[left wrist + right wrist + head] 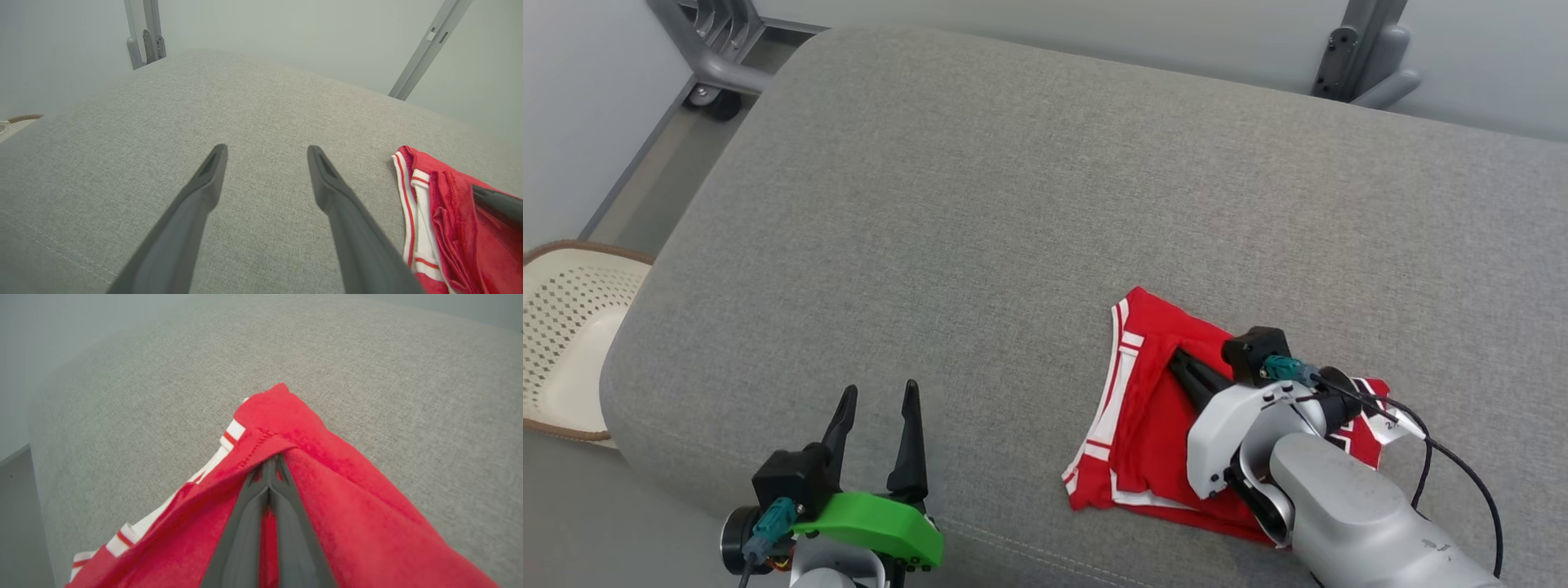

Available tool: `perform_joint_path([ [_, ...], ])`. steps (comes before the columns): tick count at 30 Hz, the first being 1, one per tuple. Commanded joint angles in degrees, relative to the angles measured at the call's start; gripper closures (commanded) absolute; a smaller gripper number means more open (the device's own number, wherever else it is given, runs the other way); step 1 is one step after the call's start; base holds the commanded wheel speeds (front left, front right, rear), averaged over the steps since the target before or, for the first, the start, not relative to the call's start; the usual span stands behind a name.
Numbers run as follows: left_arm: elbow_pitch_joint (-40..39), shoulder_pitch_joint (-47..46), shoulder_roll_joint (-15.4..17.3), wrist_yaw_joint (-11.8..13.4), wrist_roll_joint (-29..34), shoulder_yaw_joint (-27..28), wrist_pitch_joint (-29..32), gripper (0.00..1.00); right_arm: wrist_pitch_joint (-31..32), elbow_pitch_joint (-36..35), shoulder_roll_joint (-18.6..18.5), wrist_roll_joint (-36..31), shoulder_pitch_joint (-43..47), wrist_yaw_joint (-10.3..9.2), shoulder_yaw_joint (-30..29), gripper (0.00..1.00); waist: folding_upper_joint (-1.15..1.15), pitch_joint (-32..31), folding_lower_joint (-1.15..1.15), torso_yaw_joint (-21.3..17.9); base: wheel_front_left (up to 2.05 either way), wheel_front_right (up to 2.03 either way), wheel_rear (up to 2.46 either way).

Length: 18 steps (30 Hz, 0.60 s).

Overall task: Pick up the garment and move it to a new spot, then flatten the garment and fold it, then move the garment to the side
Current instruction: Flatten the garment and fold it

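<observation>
At 4 o'clock on the grey fabric cushion (1013, 204) lies the red, white-striped cloth garment (1137, 425). The right gripper (1178, 361) is clenched, apparently pinching its fold. At 7 o'clock, the left gripper (878, 400) has its 2 fingers spread.

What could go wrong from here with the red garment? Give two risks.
1. The right gripper is shut on one fold of the red garment; pulling might bunch or unfold it.
2. The left gripper hangs open, apart from it, so only the right one holds the cloth, which lies near the front edge of the cushion and could slide off.
</observation>
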Motion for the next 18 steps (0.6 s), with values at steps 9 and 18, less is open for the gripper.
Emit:
perform_joint_path([
  [9, 0.1, -0.8, -1.0, -0.8, 0.7, 0.9, -0.2, 0.00, -0.2, 1.8, -0.4, 1.4, -4.0, -0.03, 3.1, 1.00, 0.00, 1.2, 0.00, 2.5, 0.00, 0.00, 0.00],
  [18, 0.3, -1.0, -1.7, -1.1, 1.2, 1.6, -0.2, 0.00, -0.2, 4.0, 0.0, 3.1, -5.8, -0.03, 5.5, 1.00, 0.00, 1.8, 0.00, 2.7, 0.00, 0.00, 0.00],
])
